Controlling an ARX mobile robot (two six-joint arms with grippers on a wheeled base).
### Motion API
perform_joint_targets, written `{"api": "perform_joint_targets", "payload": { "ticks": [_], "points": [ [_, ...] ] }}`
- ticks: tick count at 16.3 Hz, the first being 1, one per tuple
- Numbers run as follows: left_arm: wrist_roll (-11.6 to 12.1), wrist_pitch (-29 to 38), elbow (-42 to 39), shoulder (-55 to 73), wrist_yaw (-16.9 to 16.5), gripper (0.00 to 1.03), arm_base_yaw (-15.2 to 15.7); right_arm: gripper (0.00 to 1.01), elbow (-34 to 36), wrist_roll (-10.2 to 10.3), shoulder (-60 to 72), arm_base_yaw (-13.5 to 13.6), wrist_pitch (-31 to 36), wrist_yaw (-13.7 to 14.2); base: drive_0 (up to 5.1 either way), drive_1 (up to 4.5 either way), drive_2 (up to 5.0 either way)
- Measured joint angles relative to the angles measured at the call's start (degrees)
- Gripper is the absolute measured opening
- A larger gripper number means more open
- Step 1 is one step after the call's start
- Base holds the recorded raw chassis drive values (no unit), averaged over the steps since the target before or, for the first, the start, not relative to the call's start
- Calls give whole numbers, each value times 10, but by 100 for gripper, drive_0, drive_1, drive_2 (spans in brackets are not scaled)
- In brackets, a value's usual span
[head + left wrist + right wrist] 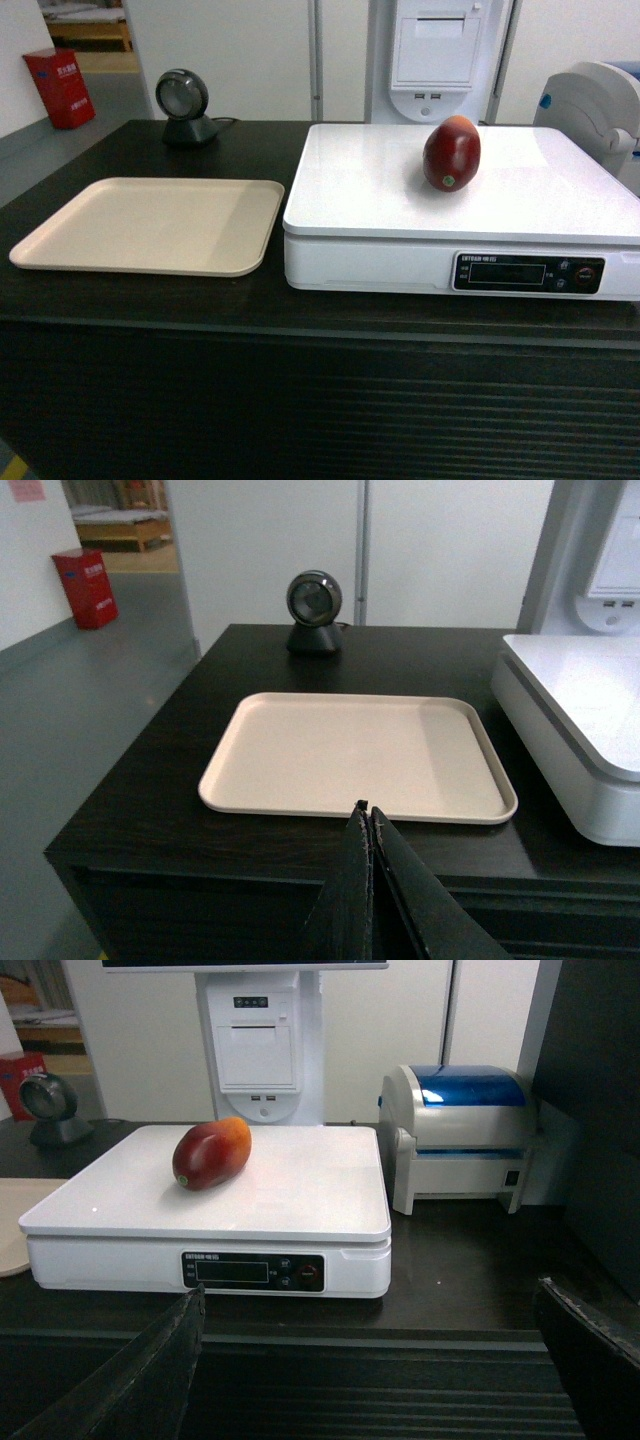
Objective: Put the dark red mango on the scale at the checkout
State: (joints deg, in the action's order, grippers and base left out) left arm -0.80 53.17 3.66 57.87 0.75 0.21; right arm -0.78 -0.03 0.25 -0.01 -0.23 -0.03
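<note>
The glossy dark red oval mango [210, 1153] is lying on the white boxy scale's [300, 1185] flat top — well apart from the right gripper's [370, 1360] wide-spread fingers; the left gripper [368, 825] is pinching closed, empty.

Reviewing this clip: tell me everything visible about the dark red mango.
The dark red mango is an oval, glossy fruit, deep red over most of its skin and orange-yellow at one end, with a small pale green stem spot at its darker end. It lies on its side on the flat white top of the scale, toward the back, touching only that surface. No gripper is near it.
</note>
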Motion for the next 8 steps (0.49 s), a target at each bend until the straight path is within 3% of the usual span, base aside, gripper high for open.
{"api": "perform_joint_targets", "payload": {
  "ticks": [5,8],
  "points": [
    [0,-49,-12,-63,-7,2,-2,98,0,0,0,0,0,0,0,0,0],
    [0,-114,-24,-141,-7,2,-2,98,0,0,0,0,0,0,0,0,0]
  ]
}}
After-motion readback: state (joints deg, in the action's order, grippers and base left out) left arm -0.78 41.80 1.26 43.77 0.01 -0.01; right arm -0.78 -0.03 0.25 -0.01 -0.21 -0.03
